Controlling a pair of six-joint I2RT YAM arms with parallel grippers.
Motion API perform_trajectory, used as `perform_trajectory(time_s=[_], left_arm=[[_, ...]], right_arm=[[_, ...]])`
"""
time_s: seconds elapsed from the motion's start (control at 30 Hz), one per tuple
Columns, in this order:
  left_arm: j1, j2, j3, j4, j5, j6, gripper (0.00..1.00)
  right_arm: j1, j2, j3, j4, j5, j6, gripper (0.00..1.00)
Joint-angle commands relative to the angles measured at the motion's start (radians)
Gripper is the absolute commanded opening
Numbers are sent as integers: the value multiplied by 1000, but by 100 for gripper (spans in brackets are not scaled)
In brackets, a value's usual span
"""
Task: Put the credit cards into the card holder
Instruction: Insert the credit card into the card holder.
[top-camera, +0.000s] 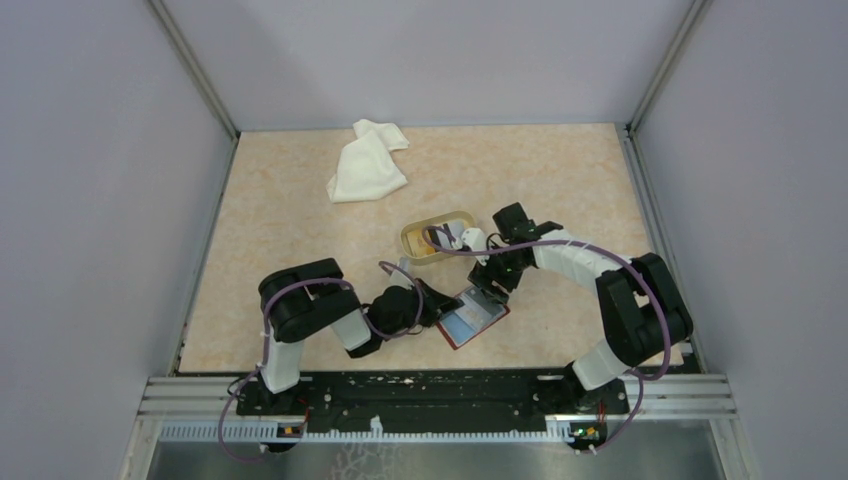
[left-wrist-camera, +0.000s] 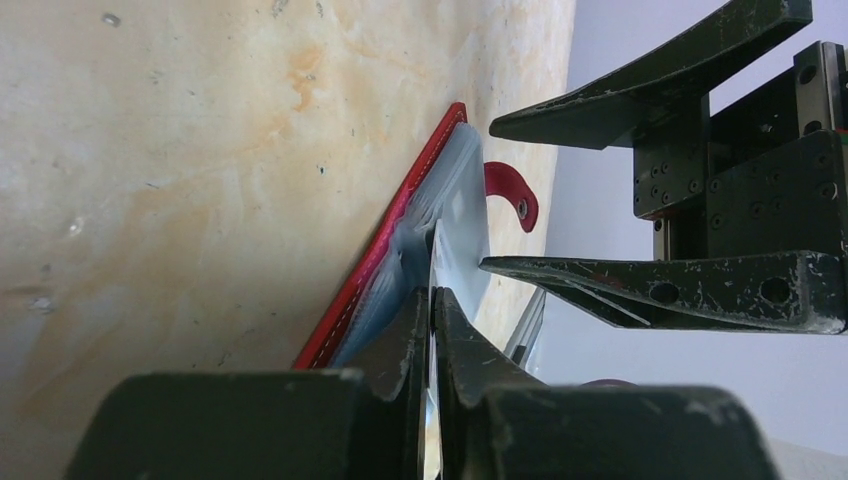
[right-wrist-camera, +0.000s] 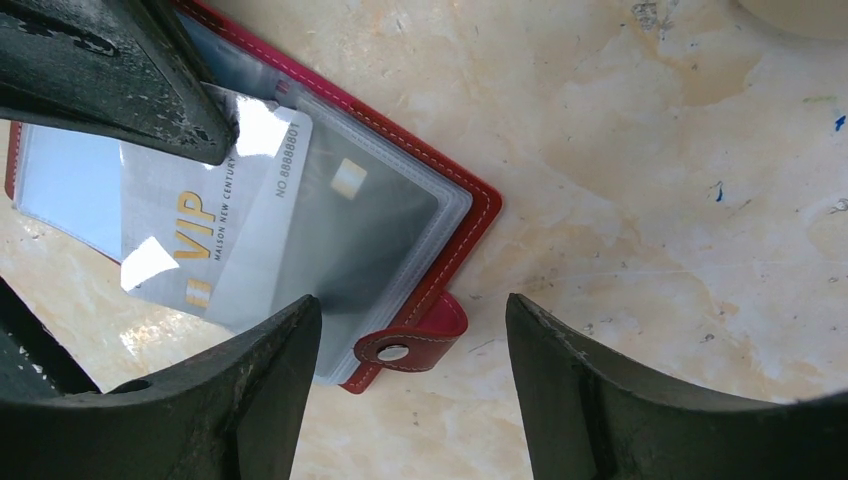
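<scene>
The red card holder (top-camera: 478, 318) lies open on the table, clear pockets up, its snap strap (right-wrist-camera: 410, 345) at the right end. A silver credit card (right-wrist-camera: 200, 240) marked VIP sits slanted, its far half inside a clear pocket. My left gripper (left-wrist-camera: 432, 292) is shut on that card's outer edge, seen edge-on against the holder's red rim (left-wrist-camera: 400, 215). My right gripper (right-wrist-camera: 412, 305) hangs open just above the holder's snap end; one fingertip (right-wrist-camera: 290, 330) is over the pockets, the other over bare table. Nothing is between its fingers.
A tan oval dish (top-camera: 440, 238) stands just behind the holder, with small items inside that I cannot make out. A crumpled white cloth (top-camera: 367, 160) lies at the back left. Grey walls close in the table on three sides.
</scene>
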Motion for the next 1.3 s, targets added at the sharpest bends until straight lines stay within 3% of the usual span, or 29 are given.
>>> perform_trajectory(time_s=[0.0, 0.37, 0.53, 0.7, 0.83, 0.9, 0.97, 1.1, 1.27], left_arm=[[-6, -11, 16, -59, 11, 25, 10], [1, 11, 16, -43, 21, 11, 15], [9, 18, 17, -31, 38, 11, 16], [13, 26, 22, -31, 48, 11, 17], [15, 36, 32, -29, 60, 11, 18], [15, 41, 37, -27, 65, 10, 18], [14, 45, 41, -25, 69, 10, 18], [16, 46, 41, -24, 70, 8, 18], [15, 47, 41, -23, 72, 10, 19]], right_arm=[[17, 8, 19, 4, -9, 4, 68], [16, -122, 32, 20, 58, 11, 72], [17, -209, 18, 20, -52, -64, 70], [56, -337, -75, 54, -337, -198, 46], [152, -377, -146, 79, -426, -310, 20], [213, -352, -159, 110, -382, -310, 10], [280, -312, -164, 155, -291, -279, 5], [394, -209, -162, 237, -55, -212, 0], [460, -134, -157, 297, 87, -156, 0]])
